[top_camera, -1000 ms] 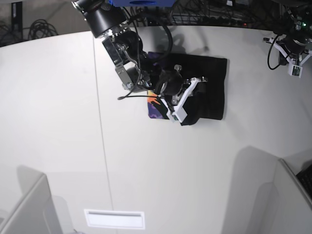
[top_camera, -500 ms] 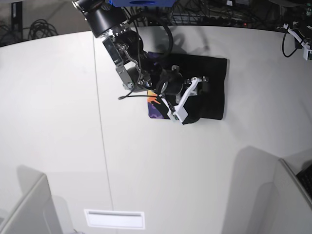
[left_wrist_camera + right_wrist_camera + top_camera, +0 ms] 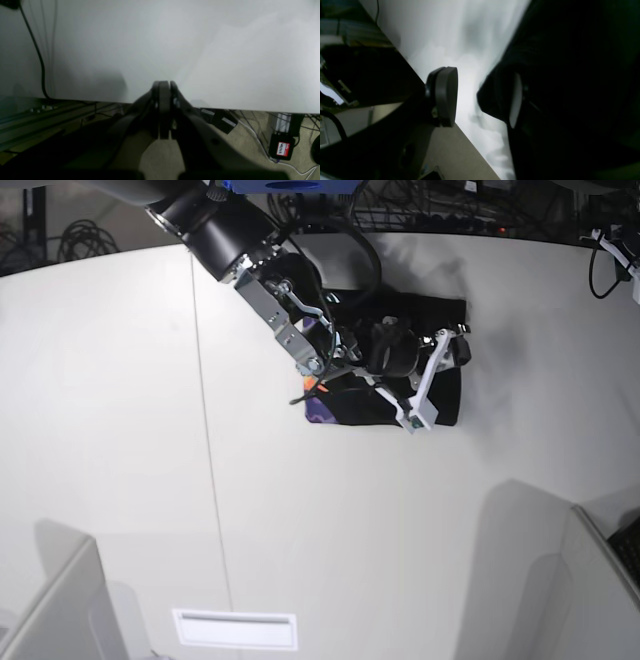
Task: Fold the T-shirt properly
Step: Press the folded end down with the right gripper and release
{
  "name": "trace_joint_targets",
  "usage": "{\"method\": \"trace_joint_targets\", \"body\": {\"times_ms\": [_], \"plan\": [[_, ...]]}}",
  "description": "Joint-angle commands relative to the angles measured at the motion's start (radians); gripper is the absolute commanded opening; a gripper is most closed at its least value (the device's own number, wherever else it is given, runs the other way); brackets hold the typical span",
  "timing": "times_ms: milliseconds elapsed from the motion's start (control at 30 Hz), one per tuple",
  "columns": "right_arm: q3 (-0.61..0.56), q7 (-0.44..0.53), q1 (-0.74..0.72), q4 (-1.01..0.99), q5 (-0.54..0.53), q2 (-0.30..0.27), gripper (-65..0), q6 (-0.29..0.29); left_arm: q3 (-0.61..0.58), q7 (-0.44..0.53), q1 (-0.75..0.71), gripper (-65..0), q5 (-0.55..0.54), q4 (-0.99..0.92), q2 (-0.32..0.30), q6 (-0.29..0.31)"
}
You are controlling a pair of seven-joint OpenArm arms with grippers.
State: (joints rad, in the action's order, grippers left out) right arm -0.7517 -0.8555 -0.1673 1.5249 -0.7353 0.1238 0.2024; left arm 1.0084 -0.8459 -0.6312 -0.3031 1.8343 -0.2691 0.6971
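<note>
T-shirt (image 3: 440, 360) lies far-centre on the white table (image 3: 330, 530), a compact dark bundle, long axis left-right; a purple-orange print corner peeks out at its near-left. Right fingers (image 3: 512, 100) spread apart, holding nothing, over the bundle's right part, cloth close by one finger. Left fingers (image 3: 163, 97) clenched empty, by the far-right table edge, well apart. Right arm is nearer.

One T-shirt (image 3: 445, 355), one table (image 3: 330, 520), two tools: right tool (image 3: 432, 375), left tool (image 3: 163, 86)
</note>
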Motion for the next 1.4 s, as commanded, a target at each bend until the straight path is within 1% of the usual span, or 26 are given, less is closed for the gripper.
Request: {"method": "trace_joint_targets", "body": {"times_ms": [0,33,100,200,300,367,400,433,467,533,567,600,700,767,833,900,1100,1267,1367], "plan": [[-0.019,0.017,-0.038,0.016,-0.014,0.018,-35.0,0.006,0.010,0.015,-0.006,-65.0,-0.005,0.014,-0.017,0.001],[-0.041,0.017,-0.053,0.016,-0.019,0.018,-35.0,0.013,0.010,0.015,-0.006,-65.0,-0.005,0.014,-0.017,0.001],[-0.081,0.017,-0.097,0.016,-0.066,0.018,-35.0,0.016,0.010,0.015,-0.006,-65.0,-0.005,0.014,-0.017,0.001],[-0.124,0.006,-0.186,0.016,-0.180,0.018,-35.0,0.016,0.010,0.015,-0.005,-65.0,-0.005,0.014,-0.017,0.001],[-0.125,-0.066,-0.257,0.021,-0.303,0.015,-35.9,0.016,0.010,0.015,-0.005,-65.0,-0.005,0.014,-0.017,0.001],[-0.113,-0.106,-0.272,0.059,-0.352,0.007,-36.2,0.016,0.010,0.015,-0.005,-65.0,-0.005,0.009,-0.017,0.001],[-0.085,-0.109,-0.269,0.096,-0.347,-0.013,-37.7,0.016,0.010,0.015,-0.005,-65.0,-0.005,0.003,-0.017,0.001],[-0.059,-0.107,-0.263,0.133,-0.336,-0.036,-40.8,0.016,0.011,0.015,-0.005,-65.0,-0.005,-0.005,-0.019,0.001],[-0.030,-0.109,-0.246,0.173,-0.321,-0.062,-46.4,0.016,0.013,0.015,-0.006,-65.0,-0.005,-0.011,-0.019,0.001],[0.071,-0.106,-0.208,0.237,-0.283,-0.132,-63.8,0.016,0.014,0.015,-0.011,-65.0,-0.005,-0.028,-0.019,0.001],[0.117,-0.109,-0.185,0.254,-0.266,-0.161,-65.0,0.016,0.014,0.015,-0.013,-65.0,-0.005,-0.035,-0.019,0.001],[0.172,-0.103,-0.153,0.268,-0.254,-0.192,-65.0,0.016,0.016,0.015,-0.013,-65.0,-0.005,-0.044,-0.019,0.001],[0.318,-0.112,-0.067,0.268,-0.211,-0.252,-65.0,0.015,0.016,0.017,-0.013,-65.0,-0.005,-0.063,-0.019,0.001],[0.338,-0.112,-0.031,0.257,-0.165,-0.292,-65.0,0.009,0.016,0.017,-0.013,-65.0,-0.005,-0.063,-0.019,0.001],[0.320,-0.112,-0.008,0.257,-0.132,-0.309,-65.0,0.009,0.014,0.017,-0.009,-65.0,-0.005,-0.063,-0.019,0.001],[0.274,-0.112,0.005,0.257,-0.100,-0.318,-65.0,0.009,0.013,0.017,-0.006,-65.0,-0.005,-0.058,-0.019,0.001],[0.131,-0.104,0.007,0.191,0.007,-0.318,-65.0,0.009,0.014,0.017,-0.006,-65.0,-0.005,-0.055,-0.019,0.001],[0.087,-0.097,0.007,0.157,0.013,-0.315,-65.0,0.009,0.014,0.017,-0.009,-65.0,-0.005,-0.057,-0.019,0.001],[0.057,-0.081,0.007,0.162,0.012,-0.301,-65.0,0.009,0.014,0.017,-0.006,-65.0,-0.005,-0.058,-0.019,0.001]]}}
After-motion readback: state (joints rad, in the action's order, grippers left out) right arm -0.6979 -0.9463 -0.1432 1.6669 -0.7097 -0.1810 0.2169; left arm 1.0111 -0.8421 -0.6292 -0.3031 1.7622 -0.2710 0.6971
